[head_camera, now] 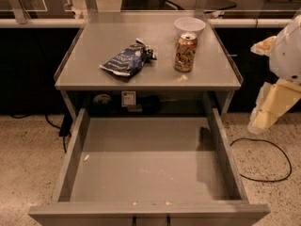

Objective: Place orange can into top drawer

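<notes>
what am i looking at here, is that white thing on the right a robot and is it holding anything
Yes. The white and cream shape at the right edge is a robot's single arm. Its gripper hangs beside the table, apart from everything, with nothing visibly in it. This is one picture from one camera, looking down at the table's front. On the grey tabletop stands the orange can, with a white bowl just behind it. A dark blue snack bag lies to the left. Below, the top drawer is pulled open. The can goes in there, but it is not yet picked up.
</notes>
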`<state>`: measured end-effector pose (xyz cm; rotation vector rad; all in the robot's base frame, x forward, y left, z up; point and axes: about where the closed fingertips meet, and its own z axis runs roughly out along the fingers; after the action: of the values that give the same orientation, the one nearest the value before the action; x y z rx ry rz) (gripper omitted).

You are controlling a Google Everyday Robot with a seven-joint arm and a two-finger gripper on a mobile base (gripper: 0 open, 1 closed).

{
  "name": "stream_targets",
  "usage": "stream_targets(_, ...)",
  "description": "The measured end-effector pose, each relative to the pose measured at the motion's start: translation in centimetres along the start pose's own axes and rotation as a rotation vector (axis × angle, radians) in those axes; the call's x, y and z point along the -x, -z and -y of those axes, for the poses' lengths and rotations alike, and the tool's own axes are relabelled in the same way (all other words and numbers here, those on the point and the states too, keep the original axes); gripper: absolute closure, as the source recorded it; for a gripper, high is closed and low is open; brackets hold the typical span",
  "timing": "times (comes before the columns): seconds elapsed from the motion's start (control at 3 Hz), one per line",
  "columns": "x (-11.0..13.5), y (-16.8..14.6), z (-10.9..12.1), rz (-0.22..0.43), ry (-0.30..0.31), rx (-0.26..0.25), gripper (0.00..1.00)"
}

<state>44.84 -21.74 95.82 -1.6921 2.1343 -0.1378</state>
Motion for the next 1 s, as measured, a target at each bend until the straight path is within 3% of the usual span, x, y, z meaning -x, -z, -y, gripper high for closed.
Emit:
stream_targets(0.33,-0.7,-3.7,1.5,0.048,0.005,-0.03,0.0)
stream_targets(0.67,-1.2,-12.0,3.9,0.111,0.026,-0.061,0.0)
stream_targets(1.0,-0.4,-17.8,8.1,0.182,0.037,-0.116,0.0)
